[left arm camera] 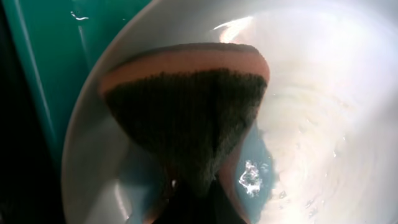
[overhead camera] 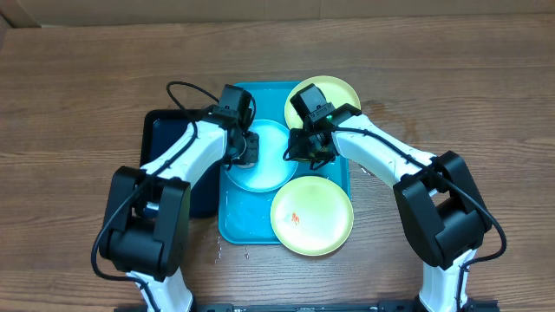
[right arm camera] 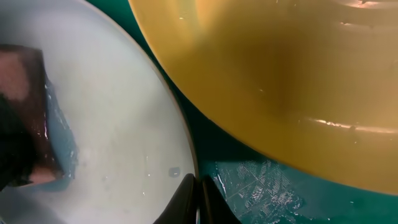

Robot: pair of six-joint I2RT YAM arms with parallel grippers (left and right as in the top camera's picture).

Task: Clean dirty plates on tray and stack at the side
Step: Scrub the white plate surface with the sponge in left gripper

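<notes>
A light blue plate (overhead camera: 270, 166) lies in the middle of the turquoise tray (overhead camera: 232, 221). My left gripper (overhead camera: 246, 151) is shut on an orange sponge with a dark scouring face (left arm camera: 186, 106) and presses it onto the wet plate (left arm camera: 323, 124). My right gripper (overhead camera: 301, 147) is shut on the blue plate's right rim (right arm camera: 124, 112), its fingers (right arm camera: 198, 200) pinching the edge. One lime-green plate (overhead camera: 334, 94) lies at the tray's far right corner and fills the upper right of the right wrist view (right arm camera: 280, 81). Another lime-green plate (overhead camera: 312, 215) with an orange smear lies at the near right corner.
A dark navy tray (overhead camera: 160, 147) lies against the turquoise tray's left side, under my left arm. Water droplets sit on the tray floor (right arm camera: 261, 186) and on the wooden table (overhead camera: 87, 104) near the tray's front edge.
</notes>
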